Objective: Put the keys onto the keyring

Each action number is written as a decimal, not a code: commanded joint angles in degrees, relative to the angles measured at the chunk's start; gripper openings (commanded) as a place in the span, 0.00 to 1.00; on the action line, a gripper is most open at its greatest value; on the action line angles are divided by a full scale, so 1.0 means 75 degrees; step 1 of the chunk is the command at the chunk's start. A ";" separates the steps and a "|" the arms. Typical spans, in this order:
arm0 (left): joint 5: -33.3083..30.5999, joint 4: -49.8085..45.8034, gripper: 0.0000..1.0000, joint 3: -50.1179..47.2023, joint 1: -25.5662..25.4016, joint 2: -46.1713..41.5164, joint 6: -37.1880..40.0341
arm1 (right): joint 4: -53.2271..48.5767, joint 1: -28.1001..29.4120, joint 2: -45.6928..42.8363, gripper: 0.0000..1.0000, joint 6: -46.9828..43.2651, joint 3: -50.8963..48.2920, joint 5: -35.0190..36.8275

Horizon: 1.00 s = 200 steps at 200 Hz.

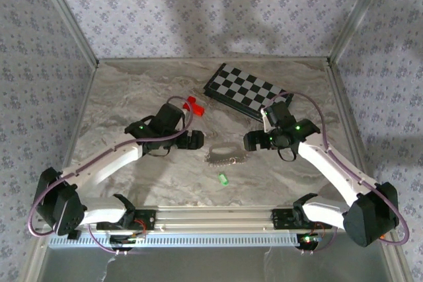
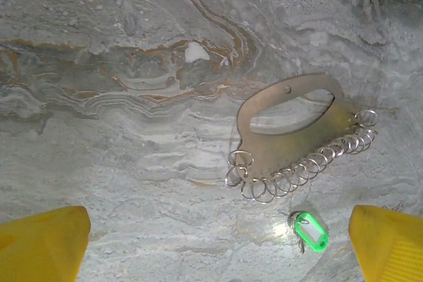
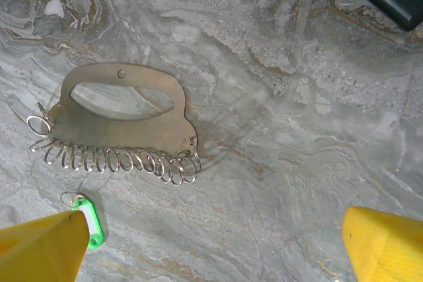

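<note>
- The left hand (image 1: 195,140) hovers over the marbled surface (image 1: 132,97) with its yellow fingers (image 2: 46,242) spread wide and nothing between them.
- The right hand (image 1: 252,141) faces it, likewise spread wide and empty.
- The keyring (image 1: 227,155), a flat metal plate with a row of small rings along one edge, lies flat between the two hands.
- The keys (image 1: 223,178), one green tag on a tiny ring, lie near the keyring's ringed edge, not touching it.
- A red block (image 1: 195,105) and a chessboard (image 1: 244,90) lie farther back.
</note>
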 commanded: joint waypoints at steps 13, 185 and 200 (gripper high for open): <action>-0.0098 0.0181 1.00 0.0212 -0.0232 0.0070 -0.0056 | -0.0015 -0.0094 -0.0023 1.00 0.0110 -0.0077 -0.0312; 0.0335 0.0279 0.92 0.0309 -0.0466 0.0427 -0.0044 | -0.0100 -0.0284 -0.0323 1.00 0.0422 -0.0527 -0.0925; 0.0397 0.0347 0.90 0.0307 -0.0467 0.0491 -0.0074 | -0.0135 -0.0288 -0.0358 1.00 0.0430 -0.0522 -0.0908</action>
